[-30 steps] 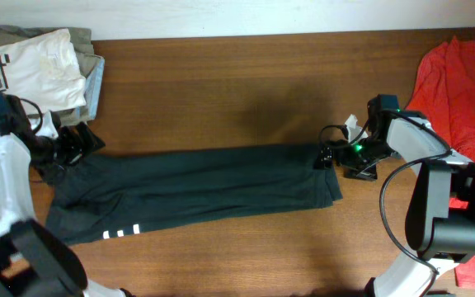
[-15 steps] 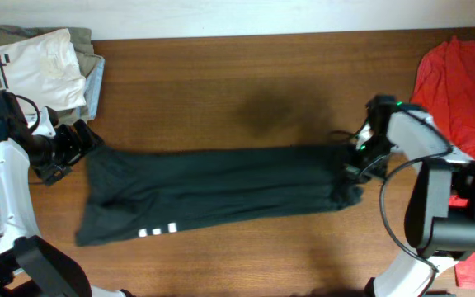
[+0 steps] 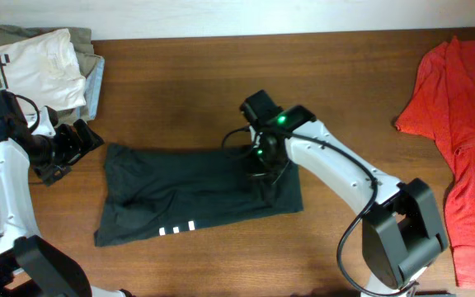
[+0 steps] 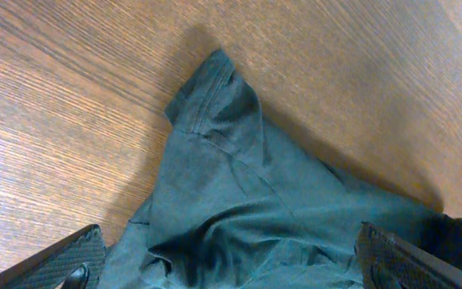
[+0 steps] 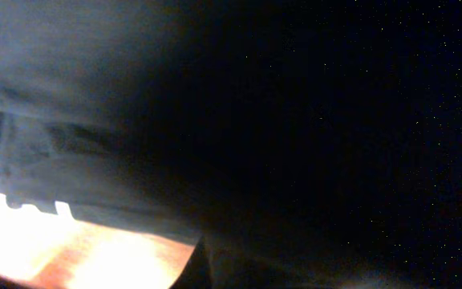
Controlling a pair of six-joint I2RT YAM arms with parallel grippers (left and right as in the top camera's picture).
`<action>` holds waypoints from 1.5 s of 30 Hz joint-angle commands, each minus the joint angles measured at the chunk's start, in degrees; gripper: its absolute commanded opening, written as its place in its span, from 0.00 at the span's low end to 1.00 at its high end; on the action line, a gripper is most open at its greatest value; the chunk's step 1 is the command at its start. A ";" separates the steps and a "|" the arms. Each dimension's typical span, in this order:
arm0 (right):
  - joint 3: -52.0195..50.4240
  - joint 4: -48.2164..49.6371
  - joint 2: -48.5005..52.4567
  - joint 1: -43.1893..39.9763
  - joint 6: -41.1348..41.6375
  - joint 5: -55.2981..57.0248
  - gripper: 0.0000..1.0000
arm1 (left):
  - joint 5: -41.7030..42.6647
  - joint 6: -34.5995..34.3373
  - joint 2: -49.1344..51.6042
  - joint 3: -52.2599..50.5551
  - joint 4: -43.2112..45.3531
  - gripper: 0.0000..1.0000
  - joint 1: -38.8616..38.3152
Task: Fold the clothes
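The black T-shirt (image 3: 180, 190) lies across the middle of the table, doubled over on itself, with small white marks (image 3: 176, 228) at its front edge. My right gripper (image 3: 262, 163) sits low over the shirt's right half, shut on its cloth. Dark fabric (image 5: 70, 80) fills the right wrist view and hides the jaws. My left gripper (image 3: 87, 139) stands open just off the shirt's upper left corner. In the left wrist view that sleeve corner (image 4: 215, 96) lies ahead, and cloth lies loose between the wide-set fingers (image 4: 74, 257). The red T-shirt (image 3: 460, 124) lies spread at the far right.
A pile of folded clothes (image 3: 39, 66), white on top, sits at the back left corner, close behind my left arm. The bare wooden table (image 3: 221, 82) stretches behind the black shirt and between it and the red one.
My right gripper has carried the black shirt's right end leftward to the middle, so the shirt now lies much shorter. The left gripper has stayed open in place.
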 commanded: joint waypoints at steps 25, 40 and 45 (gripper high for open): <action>-12.35 18.49 4.72 11.23 9.64 -9.97 0.04 | -0.20 1.33 0.07 0.28 -0.31 0.99 0.13; 17.07 -25.97 -8.90 -33.22 -6.67 14.95 0.99 | 3.54 12.94 20.63 0.28 -2.69 0.99 3.54; 17.07 -25.64 -8.90 -34.36 -7.06 14.95 0.99 | 3.02 14.43 22.80 -4.22 -2.58 0.99 1.40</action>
